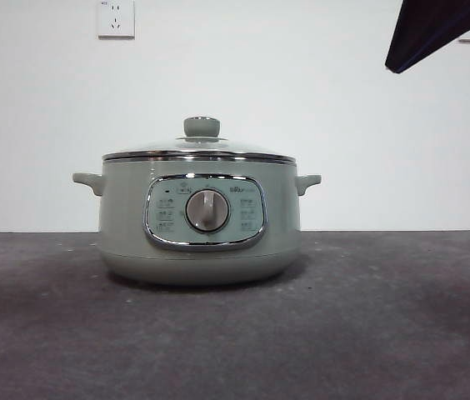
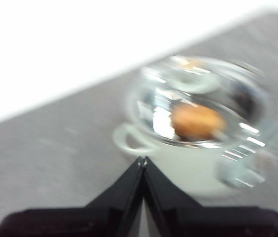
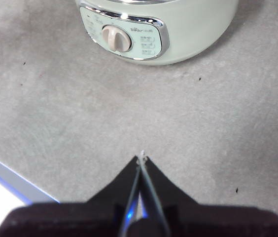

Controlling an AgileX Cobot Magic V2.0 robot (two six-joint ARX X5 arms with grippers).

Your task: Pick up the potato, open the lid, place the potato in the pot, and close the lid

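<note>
- Glass lid (image 1: 199, 150) sits on the pot (image 1: 197, 225), potato (image 2: 197, 121) inside.
- Both claws, left (image 2: 142, 160) and right (image 3: 141, 159), pressed together, empty.
- Only risk I can see: lid maybe slightly off-seat; blur hides it.

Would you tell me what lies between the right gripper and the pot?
Nothing: in the right wrist view, only bare grey table stretches from the right gripper to the pot.

the lid (image 1: 199, 150) sits on the pot (image 1: 197, 225), the potato (image 2: 197, 121) lies inside the pot under it, and the pot stands on the table (image 1: 385, 333) before a wall socket (image 1: 116, 18).
</note>
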